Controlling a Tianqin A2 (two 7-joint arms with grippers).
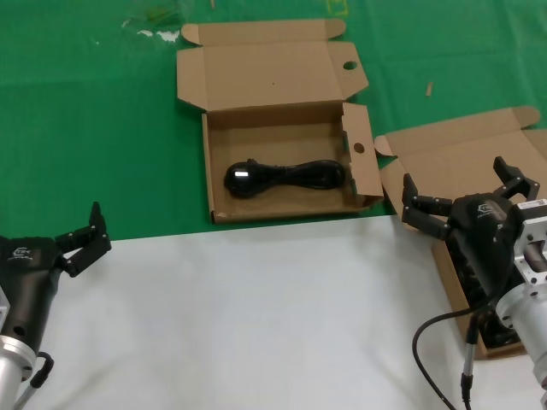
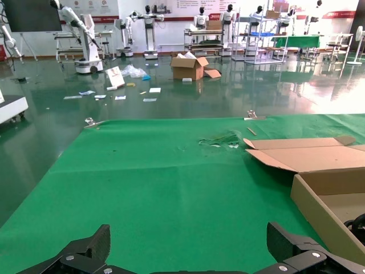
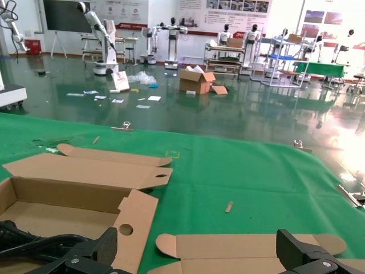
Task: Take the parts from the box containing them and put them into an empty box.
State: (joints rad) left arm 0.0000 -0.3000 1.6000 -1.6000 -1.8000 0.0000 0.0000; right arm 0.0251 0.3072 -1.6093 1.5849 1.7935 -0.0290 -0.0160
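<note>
One cable [image 1: 286, 176] in holed box [image 1: 282, 120] | left gripper [image 1: 81, 237] wide | right gripper [image 1: 461, 195] wide over plain box [image 1: 461, 149]

Desk [image 1: 256, 325]: white near half, green cloth [image 1: 85, 128] over the far half.
Scrap [image 1: 429, 88]: small tan sliver on the green.
Litter [image 1: 154, 30]: whitish bits near the far edge.
Hall floor [image 2: 171, 103]: glossy, papers scattered, an open carton [image 2: 191, 67].

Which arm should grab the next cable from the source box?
Right. The right gripper hangs open directly over the plain-flapped box; the left gripper waits open, far across the white sheet.
</note>
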